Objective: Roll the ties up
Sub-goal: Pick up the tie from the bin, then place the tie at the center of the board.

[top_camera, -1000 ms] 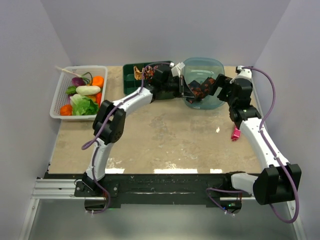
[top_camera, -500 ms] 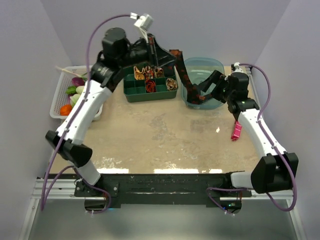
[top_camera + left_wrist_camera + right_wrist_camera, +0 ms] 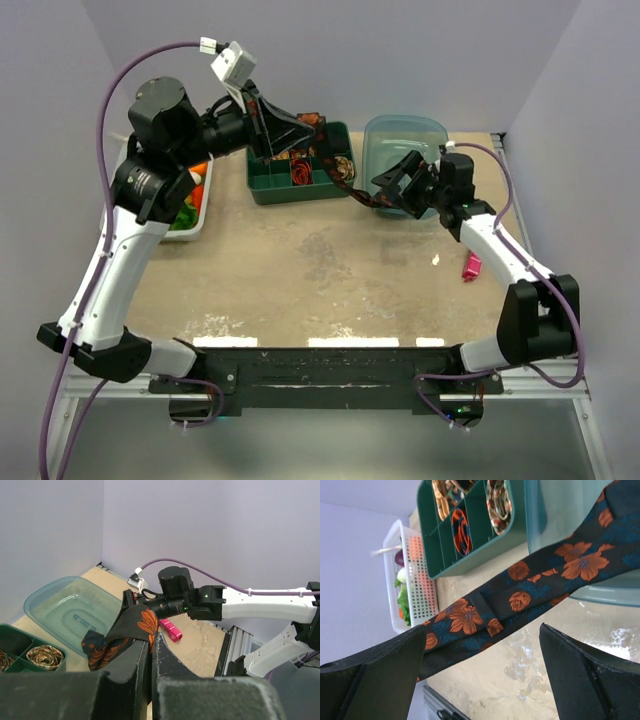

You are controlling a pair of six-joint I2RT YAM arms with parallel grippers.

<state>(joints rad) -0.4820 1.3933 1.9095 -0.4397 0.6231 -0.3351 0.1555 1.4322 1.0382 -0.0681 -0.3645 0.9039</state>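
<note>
A long black tie with orange flowers (image 3: 347,178) hangs in a slack curve from my raised left gripper (image 3: 302,124) down to the front rim of the teal bin (image 3: 405,135). The left gripper (image 3: 151,636) is shut on the tie's end (image 3: 135,625). My right gripper (image 3: 392,186) is open at the bin's front-left corner. In the right wrist view the tie (image 3: 520,600) runs across the gap of the open right gripper (image 3: 482,628) and passes behind the left finger (image 3: 375,672). Several coiled ties (image 3: 498,500) sit in the green tray (image 3: 268,186).
A white basket of toy vegetables (image 3: 188,212) stands at the back left, partly behind my left arm. A small pink bar (image 3: 471,266) lies on the table at the right, under the right forearm. The grey walls close in the back and sides.
My left arm has swung up and to the left, drawing the tie out of the bin. My right gripper has moved left, to the bin's front corner.
</note>
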